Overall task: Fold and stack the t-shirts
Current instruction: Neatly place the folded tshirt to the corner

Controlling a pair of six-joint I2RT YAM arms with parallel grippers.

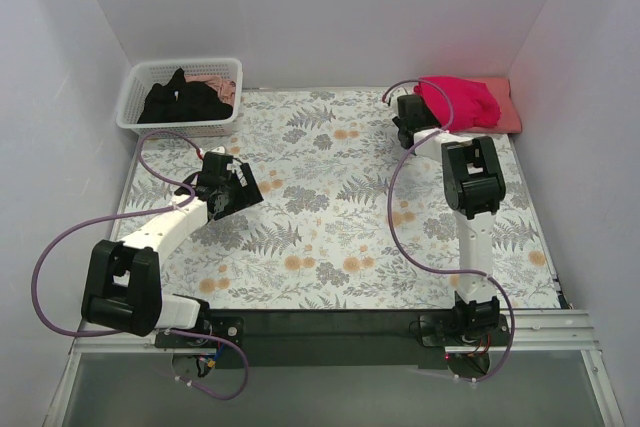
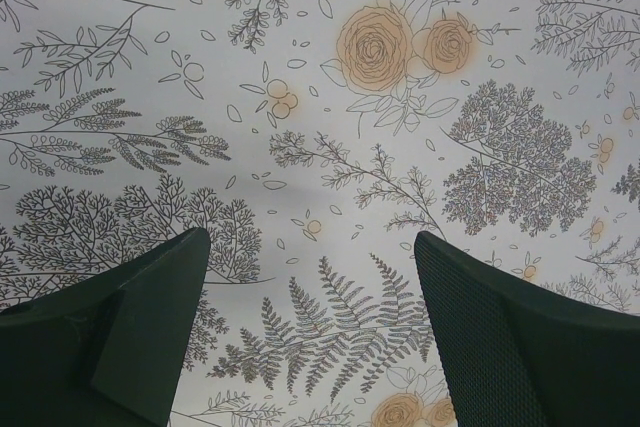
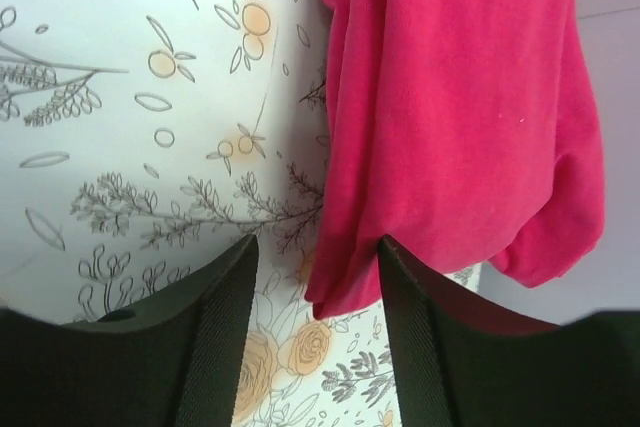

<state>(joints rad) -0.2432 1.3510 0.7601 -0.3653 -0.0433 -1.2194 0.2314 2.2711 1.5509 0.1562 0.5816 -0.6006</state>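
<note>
Your left tool [image 2: 310, 247]: wide open, empty, over floral cloth [image 2: 300, 97]. Your right tool [image 3: 315, 247]: part open, edge of crimson shirt [image 1: 458, 99] between its fingers [image 3: 215, 327], 1 o'clock, on pink shirt [image 1: 508, 114]. In basket [image 1: 130, 107], 11 o'clock: black shirt [image 1: 185, 102]

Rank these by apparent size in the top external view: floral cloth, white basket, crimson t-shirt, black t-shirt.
1. floral cloth
2. white basket
3. crimson t-shirt and black t-shirt: they look too alike to rank.
</note>
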